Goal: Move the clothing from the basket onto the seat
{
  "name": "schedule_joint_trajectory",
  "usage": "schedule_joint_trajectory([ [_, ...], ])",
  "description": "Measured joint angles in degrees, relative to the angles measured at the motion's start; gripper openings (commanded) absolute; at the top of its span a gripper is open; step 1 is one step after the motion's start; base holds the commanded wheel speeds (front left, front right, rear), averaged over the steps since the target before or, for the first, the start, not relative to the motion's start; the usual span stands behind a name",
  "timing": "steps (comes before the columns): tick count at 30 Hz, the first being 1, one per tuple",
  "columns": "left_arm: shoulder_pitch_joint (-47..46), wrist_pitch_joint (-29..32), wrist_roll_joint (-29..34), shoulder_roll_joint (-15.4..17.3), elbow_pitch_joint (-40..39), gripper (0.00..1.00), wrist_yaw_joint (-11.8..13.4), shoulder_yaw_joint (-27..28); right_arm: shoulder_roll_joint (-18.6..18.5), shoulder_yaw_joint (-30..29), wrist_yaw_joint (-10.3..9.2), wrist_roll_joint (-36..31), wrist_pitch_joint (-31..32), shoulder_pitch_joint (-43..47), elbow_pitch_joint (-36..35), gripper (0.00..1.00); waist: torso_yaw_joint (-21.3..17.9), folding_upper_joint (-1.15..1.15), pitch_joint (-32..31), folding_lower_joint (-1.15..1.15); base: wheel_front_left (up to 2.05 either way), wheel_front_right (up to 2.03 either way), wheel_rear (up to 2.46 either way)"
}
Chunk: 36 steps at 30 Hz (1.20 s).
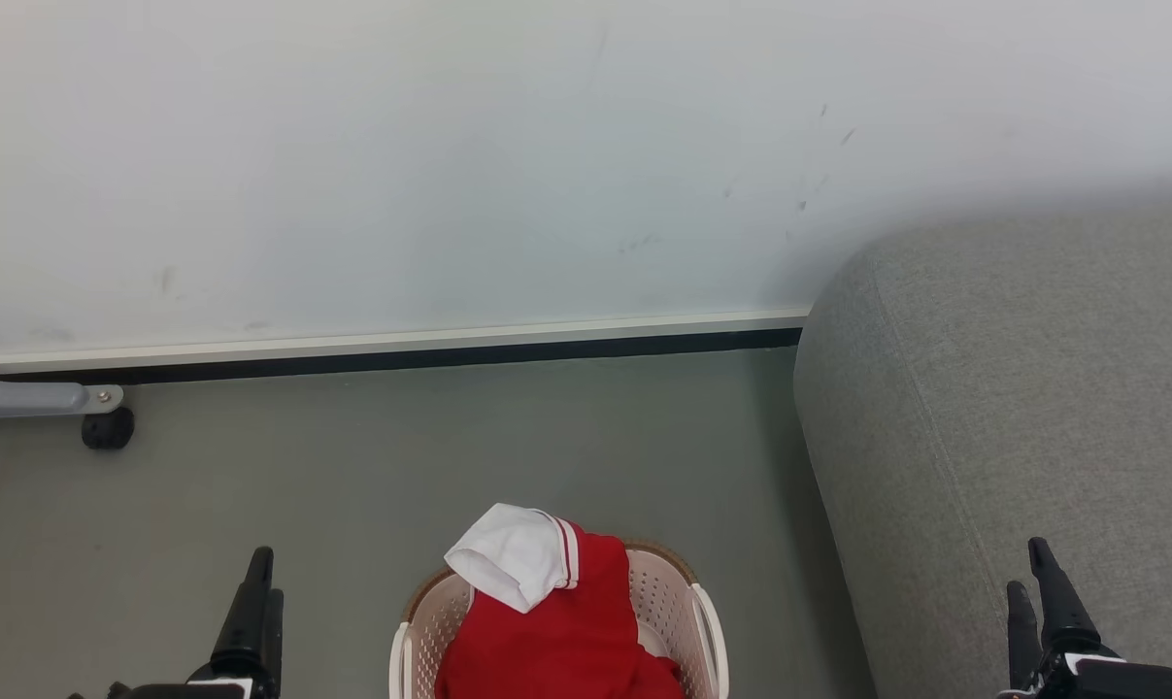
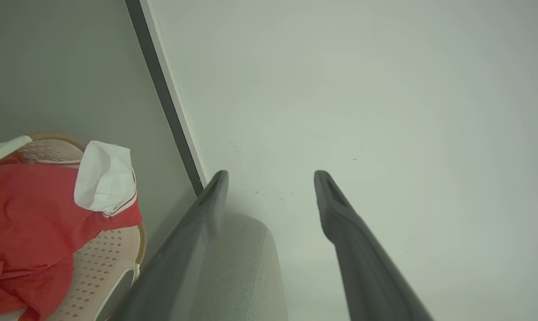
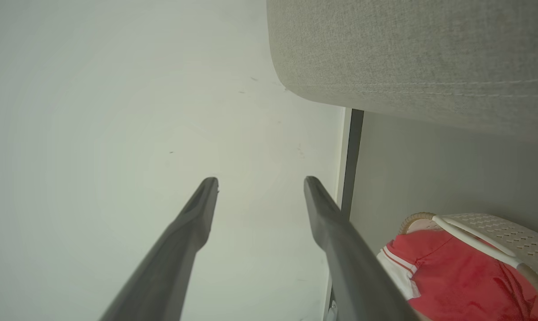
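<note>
The clothing is lying heaped in the basket, a white sleeve draping toward the basket's far rim. Both claws are standing spread and empty. The left claw is hovering left of the basket and nearer it. The right claw is hanging farther off to the basket's right, by the seat.

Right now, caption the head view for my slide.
Red shirts piled in the basket beside the grey sofa, left end effector and right end effector open.
</note>
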Motion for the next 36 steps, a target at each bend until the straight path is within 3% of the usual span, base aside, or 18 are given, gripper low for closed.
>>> schedule_joint_trajectory([
  [15, -0.82, -3.19, 6.33, 1.2, -2.16, 1.0, 0.0, -2.66, -1.0, 2.91, 0.0, -3.12, -2.9, -0.75, -2.54, 1.0, -0.06, 0.0, -0.02, 0.0, 0.0, 0.0, 0.0],
  [28, -1.47, -5.75, 15.97, 3.18, -3.49, 1.0, 0.04, -5.87, -4.42, 7.91, -0.01, -15.4, -5.6, -1.99, -4.59, 1.0, -0.08, 0.0, 0.02, 0.01, 0.0, 0.0, 0.0],
  [36, -2.41, -7.66, 24.57, 4.26, -4.1, 1.0, 1.6, -7.78, -6.62, 11.35, -1.79, -24.68, -7.31, -2.83, -5.57, 1.0, -0.06, 0.0, 0.24, 0.01, 0.0, 0.0, 0.0],
])
